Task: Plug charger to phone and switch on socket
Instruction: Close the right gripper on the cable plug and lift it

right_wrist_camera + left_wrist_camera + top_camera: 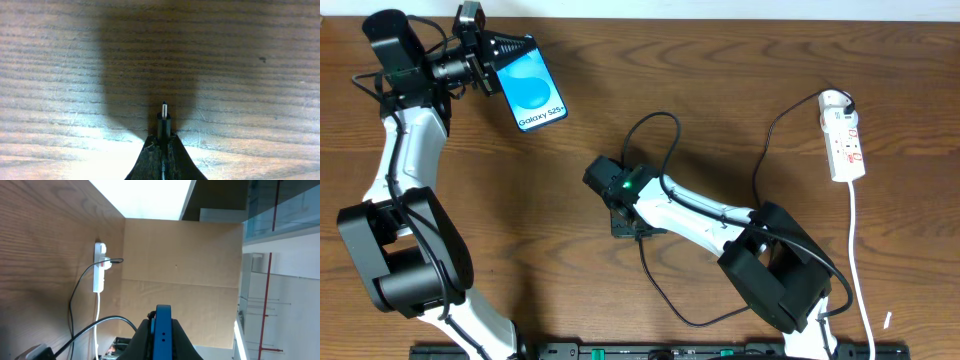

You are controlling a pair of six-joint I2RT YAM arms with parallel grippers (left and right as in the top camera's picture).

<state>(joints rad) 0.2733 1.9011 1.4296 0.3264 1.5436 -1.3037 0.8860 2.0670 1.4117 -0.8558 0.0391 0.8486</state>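
Closest to my right wrist camera, the right gripper's (163, 146) black fingers (145, 160) are pressed fully together on the charger, a long thin black cable (763, 160) ending in a small black plug tip (164, 119). The tip pokes out past the fingertips with its metal end free, over the brown wood-grain table (250, 60). From overhead, this gripper sits near the middle of the table, and the cable loops back towards the near edge.

On my left wrist camera, the left gripper (162, 327) is clamped shut on the phone, a slim black-edged smartphone with a bright blue screen (163, 316). Here I see it edge-on between the fingers. Overhead, it is by the far left corner of the table, screen up, black "Galaxy S25+" text readable. It is held clear of the wood.

Farthest off, the socket, a narrow white oblong power strip with red marks (99, 272), lies by the far right corner. The black cable reaches its far end, and its white cord (857, 260) trails to the near edge.
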